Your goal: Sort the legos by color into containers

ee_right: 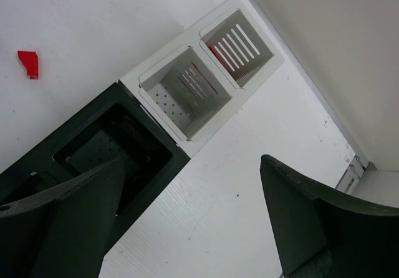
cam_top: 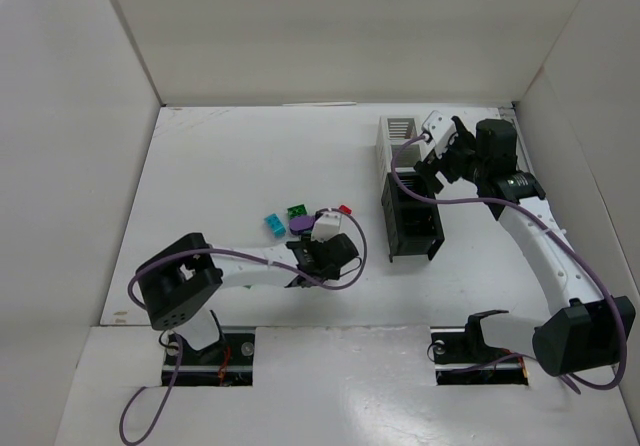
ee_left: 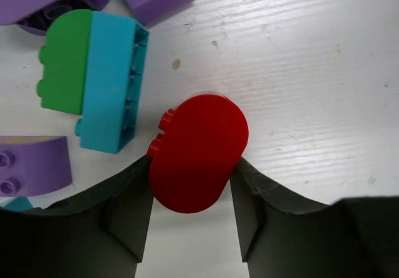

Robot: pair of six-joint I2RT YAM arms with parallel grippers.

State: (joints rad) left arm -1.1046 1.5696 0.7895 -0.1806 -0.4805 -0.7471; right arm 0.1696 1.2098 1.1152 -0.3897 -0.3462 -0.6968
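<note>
A red brick (ee_left: 198,153) lies on the table (ee_left: 312,72) beside the other bricks, pinched at its sides by the left gripper (ee_left: 193,166), so I judge this the pick-up step. Next it must be lifted and carried to the row of bins (cam_top: 392,156), where the right gripper (ee_right: 192,162) hovers wide open. The end white bin (ee_right: 240,41) shows red inside, and its white neighbour (ee_right: 187,81) looks empty.

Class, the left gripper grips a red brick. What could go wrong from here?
The left gripper pinches the red brick about its middle, but it may twist or slip when lifted. The blue brick and green brick lie close by and might get knocked. The right gripper hangs open near the bins, perhaps blocking the drop.
</note>
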